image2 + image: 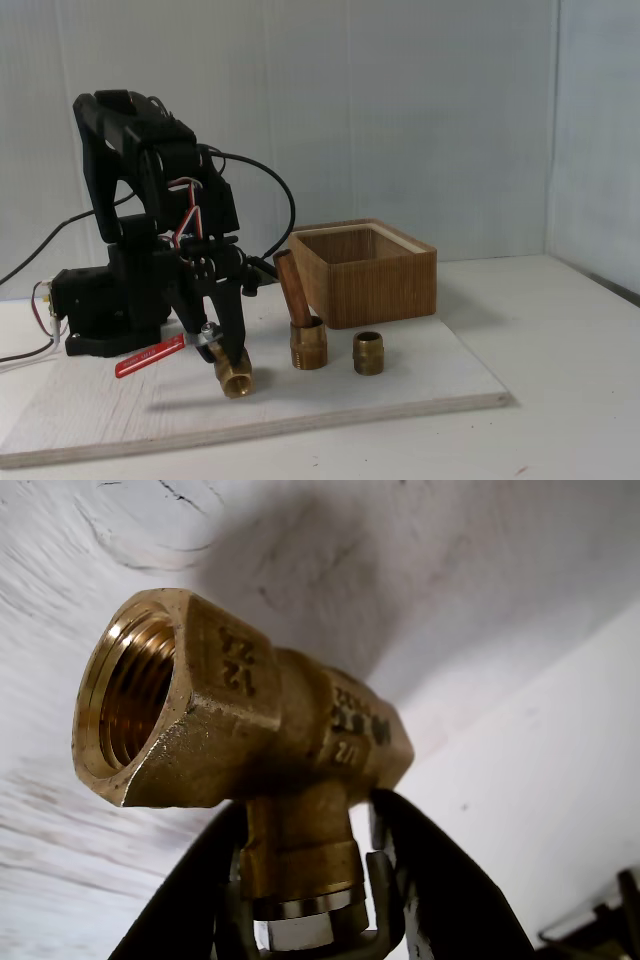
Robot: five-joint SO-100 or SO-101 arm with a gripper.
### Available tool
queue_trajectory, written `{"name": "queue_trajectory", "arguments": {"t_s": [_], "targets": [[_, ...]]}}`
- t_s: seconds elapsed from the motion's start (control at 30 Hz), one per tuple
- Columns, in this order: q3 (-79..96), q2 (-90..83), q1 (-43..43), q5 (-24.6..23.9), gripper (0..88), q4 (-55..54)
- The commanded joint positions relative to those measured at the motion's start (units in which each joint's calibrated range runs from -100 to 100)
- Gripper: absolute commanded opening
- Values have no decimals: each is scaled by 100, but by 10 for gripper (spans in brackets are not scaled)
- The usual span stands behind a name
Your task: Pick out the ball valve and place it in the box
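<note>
The ball valve is a brass body with a round threaded opening, a silvery stem and a red lever handle. In the wrist view my gripper is shut on the valve's neck, one black finger on each side. The fixed view has the gripper pointing down at the left of the pale board. The valve hangs at its tip, low over the board; I cannot tell whether it touches. The box, ribbed brown wood with an open top, stands at the back right of the board, well apart from the gripper.
A brass fitting with a copper pipe stub stands just right of the valve, in front of the box. A short brass threaded nipple sits right of that. The arm's black base and cables are at the left. White walls stand behind and right.
</note>
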Motion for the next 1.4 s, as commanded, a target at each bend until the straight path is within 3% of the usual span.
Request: {"name": "queue_trajectory", "arguments": {"t_s": [0.0,0.8,1.37], "targets": [[-656,-103,7,41,64,563],[-2895,-103,-170,98,64,2775],[-4023,-103,-1196,52,64,4162]]}}
